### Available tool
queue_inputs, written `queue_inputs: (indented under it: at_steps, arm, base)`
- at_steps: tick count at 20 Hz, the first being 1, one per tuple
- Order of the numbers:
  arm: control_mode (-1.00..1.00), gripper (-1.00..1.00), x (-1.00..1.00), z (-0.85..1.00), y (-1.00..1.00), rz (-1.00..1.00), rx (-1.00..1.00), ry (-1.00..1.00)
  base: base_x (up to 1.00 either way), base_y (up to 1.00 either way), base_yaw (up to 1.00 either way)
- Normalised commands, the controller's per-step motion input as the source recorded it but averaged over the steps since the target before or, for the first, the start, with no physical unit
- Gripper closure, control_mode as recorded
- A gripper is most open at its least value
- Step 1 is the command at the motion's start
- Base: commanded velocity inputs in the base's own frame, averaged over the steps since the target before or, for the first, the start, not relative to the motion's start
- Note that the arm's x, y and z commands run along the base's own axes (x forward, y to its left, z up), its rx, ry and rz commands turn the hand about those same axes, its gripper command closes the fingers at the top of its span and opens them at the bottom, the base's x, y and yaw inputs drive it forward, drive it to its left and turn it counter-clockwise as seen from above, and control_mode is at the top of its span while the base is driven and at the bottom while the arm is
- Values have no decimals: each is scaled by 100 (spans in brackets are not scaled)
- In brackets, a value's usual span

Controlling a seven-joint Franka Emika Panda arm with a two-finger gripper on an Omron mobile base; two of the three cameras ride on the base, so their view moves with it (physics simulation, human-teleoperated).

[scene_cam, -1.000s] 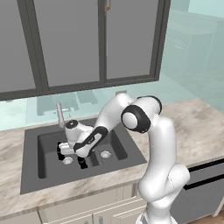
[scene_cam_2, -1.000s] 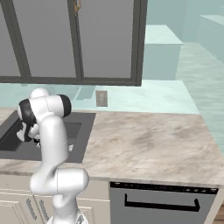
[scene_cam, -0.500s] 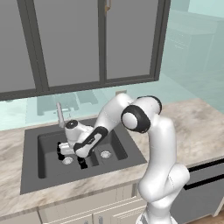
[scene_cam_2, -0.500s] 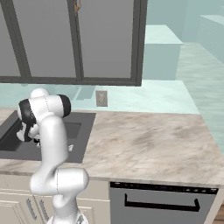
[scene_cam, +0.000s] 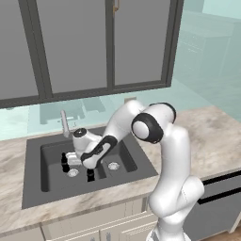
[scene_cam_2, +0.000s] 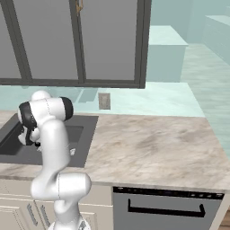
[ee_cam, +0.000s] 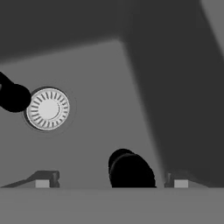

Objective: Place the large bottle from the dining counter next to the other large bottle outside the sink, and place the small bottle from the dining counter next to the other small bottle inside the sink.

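Low in the sink [scene_cam: 33, 188], my end effector [ee_cam: 111, 180] opens wide, leaving the small bottle [ee_cam: 130, 170] beside its twin [ee_cam: 13, 96].

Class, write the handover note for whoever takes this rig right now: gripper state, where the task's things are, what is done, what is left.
Gripper: open, low inside the sink, fingers either side of the small bottle without gripping it.
Small bottle: upright on the basin floor beside a drain.
Other small bottle: upright in the same basin, on the far side of that drain.
Done: small bottle placed in the sink near its twin.
Left: lift the arm clear without tipping it. The large bottle's placement cannot be judged here.
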Motion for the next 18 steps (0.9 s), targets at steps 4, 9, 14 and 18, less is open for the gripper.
queue_inputs:
  at_steps: [4, 9, 14, 18]
  arm:
    - [-100, -100, -7, 0, -37, -6, 8, 0]
    - [-100, -100, -1, 21, -11, 0, 5, 0]
    - [-100, -100, 0, 37, 0, 1, 5, -3]
    - [-100, -100, 0, 41, 0, 3, 4, -4]
  base:
    - [0, 0, 0]
    - [0, 0, 0]
    - [0, 0, 0]
    - [0, 0, 0]
